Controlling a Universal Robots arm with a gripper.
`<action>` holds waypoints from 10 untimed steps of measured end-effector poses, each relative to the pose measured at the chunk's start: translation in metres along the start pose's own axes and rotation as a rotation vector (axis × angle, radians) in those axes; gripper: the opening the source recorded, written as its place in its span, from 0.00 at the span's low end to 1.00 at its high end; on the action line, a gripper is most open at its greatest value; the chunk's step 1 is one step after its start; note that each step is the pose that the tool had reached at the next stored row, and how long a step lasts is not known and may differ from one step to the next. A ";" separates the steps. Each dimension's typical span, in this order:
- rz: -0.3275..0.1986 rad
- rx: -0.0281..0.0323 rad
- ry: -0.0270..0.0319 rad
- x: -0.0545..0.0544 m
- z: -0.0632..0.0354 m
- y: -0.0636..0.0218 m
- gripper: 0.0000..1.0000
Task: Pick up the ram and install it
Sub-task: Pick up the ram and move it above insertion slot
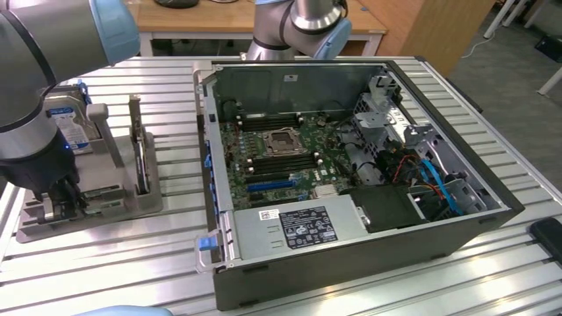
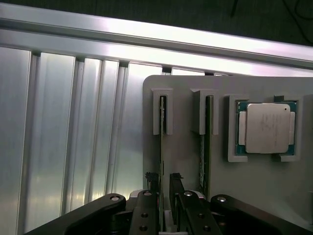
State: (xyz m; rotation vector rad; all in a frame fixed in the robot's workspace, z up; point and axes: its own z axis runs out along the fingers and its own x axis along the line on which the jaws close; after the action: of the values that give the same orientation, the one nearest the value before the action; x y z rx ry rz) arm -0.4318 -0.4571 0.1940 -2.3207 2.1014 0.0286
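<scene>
The ram (image 2: 162, 142), a thin green stick, stands on edge in a slot of the grey holder (image 2: 186, 98). My gripper (image 2: 164, 180) is low over it, one black finger on each side of the stick's near end. A narrow gap still shows beside the stick, so the jaws are open. A second green stick (image 2: 206, 147) stands in the neighbouring slot. In the exterior view my gripper (image 1: 63, 197) reaches down into the holder (image 1: 131, 204) at that view's left. The open computer case (image 1: 351, 164) lies beside it, with its motherboard (image 1: 281, 158) exposed.
A square silver processor (image 2: 266, 128) rests in the holder's pocket past the second stick. A hard drive (image 1: 68, 125) with a blue-white label stands upright at the holder's back. The ribbed aluminium table (image 1: 176, 85) surrounds everything. Dark memory slots (image 1: 272, 122) flank the processor socket (image 1: 281, 139).
</scene>
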 end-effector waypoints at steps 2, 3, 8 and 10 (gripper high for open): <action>0.000 0.0013 0.0001 0.000 0.0002 0.0001 0.24; 0.000 0.0013 0.0001 0.000 0.0002 0.0001 0.24; 0.000 0.0018 0.0002 0.000 0.0002 0.0003 0.24; 0.000 0.0039 0.0003 0.000 0.0002 0.0007 0.24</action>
State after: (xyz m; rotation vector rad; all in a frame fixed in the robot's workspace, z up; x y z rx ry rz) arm -0.4324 -0.4571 0.1938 -2.3188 2.0996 0.0241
